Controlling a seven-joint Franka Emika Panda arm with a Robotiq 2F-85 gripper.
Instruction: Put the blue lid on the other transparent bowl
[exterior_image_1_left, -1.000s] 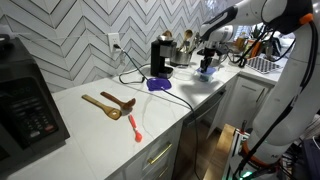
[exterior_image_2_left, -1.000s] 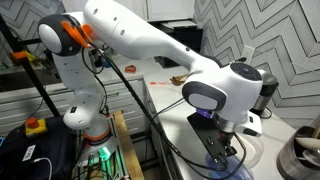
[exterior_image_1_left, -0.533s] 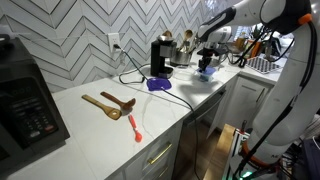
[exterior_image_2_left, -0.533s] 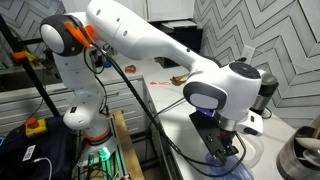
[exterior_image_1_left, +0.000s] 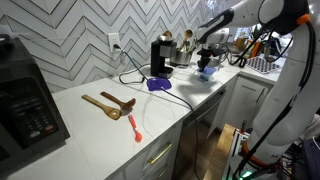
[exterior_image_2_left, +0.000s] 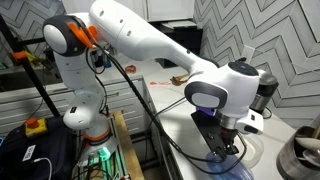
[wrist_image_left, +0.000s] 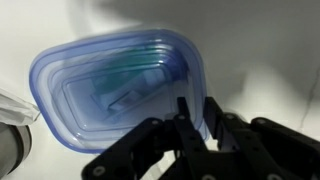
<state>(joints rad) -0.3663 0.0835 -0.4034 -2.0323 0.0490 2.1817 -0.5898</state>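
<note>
The blue lid (wrist_image_left: 115, 90) is a translucent blue, rounded plastic lid that fills the wrist view. My gripper (wrist_image_left: 196, 115) is closing on its near rim, one finger on each side of the edge. In both exterior views the gripper (exterior_image_1_left: 206, 60) (exterior_image_2_left: 226, 150) hangs over the end of the white counter with the lid (exterior_image_1_left: 206, 72) (exterior_image_2_left: 216, 160) just below it. A white object and a grey part show at the left edge of the wrist view, beside the lid. The lid is not lifted yet.
A darker purple-blue squat object (exterior_image_1_left: 157, 84) sits on the counter by a black coffee machine (exterior_image_1_left: 160, 56) and its cable. Wooden utensils (exterior_image_1_left: 108, 104) and a red tool (exterior_image_1_left: 134, 127) lie mid-counter. A black appliance (exterior_image_1_left: 25, 100) stands at the other end.
The gripper and lid have shifted only slightly, a little sideways. The gripper has closed further on the lid's rim.
</note>
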